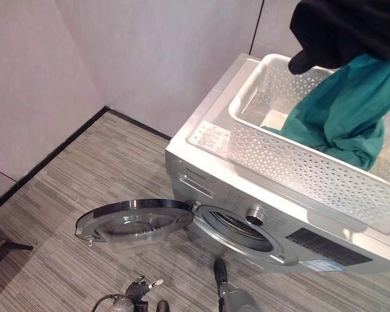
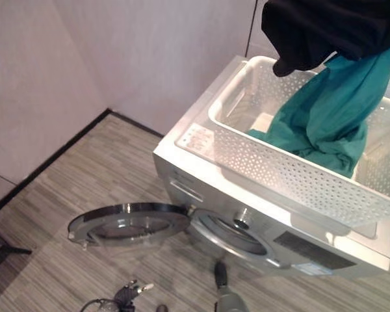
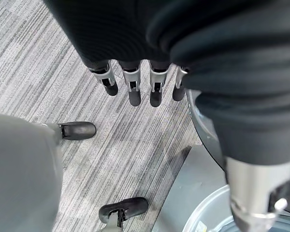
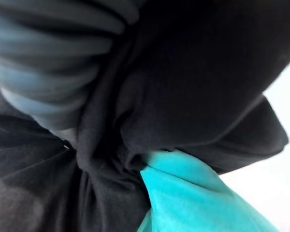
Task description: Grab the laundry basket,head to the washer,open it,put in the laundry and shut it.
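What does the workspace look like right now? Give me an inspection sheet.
Surface: washer top carries the white laundry basket.
Job's things: washer door swung open, drum opening exposed; teal garment and black garment lifted, teal tail trailing into the basket.
Clutter: nothing seen.
Hands: left hand over the floor, fingers straight, empty; right hand's fingers hidden in cloth.
Cables: nothing seen.
Surroundings: grey striped floor, pale walls, dark skirting.

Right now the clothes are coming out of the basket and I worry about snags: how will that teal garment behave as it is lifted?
Probably floppy: the teal garment hangs in long folds, its lower end lying in the white basket. Likely light. It is bunched with a black garment, so both may come together and drag over the basket rim.
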`<state>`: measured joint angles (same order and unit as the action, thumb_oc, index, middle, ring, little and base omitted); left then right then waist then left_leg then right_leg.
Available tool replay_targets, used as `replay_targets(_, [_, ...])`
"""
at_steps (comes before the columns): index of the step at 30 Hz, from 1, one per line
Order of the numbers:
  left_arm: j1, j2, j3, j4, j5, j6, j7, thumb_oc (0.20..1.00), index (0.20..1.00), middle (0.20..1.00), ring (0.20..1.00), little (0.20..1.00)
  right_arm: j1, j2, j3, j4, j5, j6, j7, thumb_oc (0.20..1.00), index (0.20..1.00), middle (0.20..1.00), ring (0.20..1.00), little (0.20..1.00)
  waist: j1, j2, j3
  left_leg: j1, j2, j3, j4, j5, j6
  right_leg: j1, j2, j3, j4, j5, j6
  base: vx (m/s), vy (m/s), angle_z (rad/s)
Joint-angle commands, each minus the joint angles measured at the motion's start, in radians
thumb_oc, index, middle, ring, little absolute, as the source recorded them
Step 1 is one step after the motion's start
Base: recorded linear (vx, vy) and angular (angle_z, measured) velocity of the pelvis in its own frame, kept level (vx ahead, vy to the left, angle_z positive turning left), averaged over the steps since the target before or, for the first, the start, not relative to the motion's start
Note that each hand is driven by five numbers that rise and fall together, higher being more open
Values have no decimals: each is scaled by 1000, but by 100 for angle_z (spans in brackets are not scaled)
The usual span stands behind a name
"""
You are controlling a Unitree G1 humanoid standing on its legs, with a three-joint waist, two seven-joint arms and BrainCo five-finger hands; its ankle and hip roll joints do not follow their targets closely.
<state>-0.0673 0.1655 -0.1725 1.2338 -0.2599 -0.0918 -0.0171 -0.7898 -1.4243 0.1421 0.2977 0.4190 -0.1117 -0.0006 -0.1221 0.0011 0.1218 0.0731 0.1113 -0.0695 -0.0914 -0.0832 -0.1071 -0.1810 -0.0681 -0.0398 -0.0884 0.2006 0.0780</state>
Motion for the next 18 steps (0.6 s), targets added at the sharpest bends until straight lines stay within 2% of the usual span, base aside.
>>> replay_targets(1, [-23, 62, -62, 58, 30, -12, 15, 1000, 1000, 1000, 1000, 1000, -99, 51, -21, 43, 60, -38, -80, 200, 200, 200, 200, 200, 24, -86, -50, 35, 59, 44, 4, -30, -16, 38, -114, 50, 63, -125, 95, 0, 0, 0])
replay_targets(9, [-15, 57, -75, 60, 35, -14, 16, 1000, 1000, 1000, 1000, 1000, -148, 53, 34, 57, 97, -43, -70, 200, 200, 200, 200, 200, 26, -87, -59, 40, 57, 43, 4, -30, -16, 48, -118, 45, 62, -125, 96, 0, 0, 0])
replay_targets(11, [-16, 50, -81, 64, 33, -16, 21, 1000, 1000, 1000, 1000, 1000, -185, 83, 44, 45, 199, -87, -62, 200, 200, 200, 200, 200, 24, -84, -60, 41, 56, 44, 4, -31, -16, 49, -118, 46, 63, -126, 96, 2, 5, -2])
replay_targets(13, [-11, 48, -86, 64, 35, -17, 22, 1000, 1000, 1000, 1000, 1000, -170, 92, 19, 45, 216, -99, -66, 200, 200, 200, 200, 200, 25, -84, -61, 42, 56, 42, 4, -32, -16, 51, -117, 45, 62, -126, 96, 3, 0, -2])
replay_targets(15, [-10, 55, -79, 52, 43, -19, 11, 1000, 1000, 1000, 1000, 1000, -135, 67, 82, 23, 115, -48, -7, 200, 200, 200, 200, 200, 34, -90, -60, 40, 54, 43, 4, -27, -17, 54, -120, 42, 61, -127, 96, -13, 11, 3])
replay_targets(18, [-8, 52, -73, 52, 34, -18, 8, 1000, 1000, 1000, 1000, 1000, -114, 40, 114, 6, 98, -35, 23, 200, 200, 200, 200, 200, 31, -91, -61, 39, 54, 44, 4, -25, -19, 54, -120, 42, 64, -129, 96, 0, 0, 0])
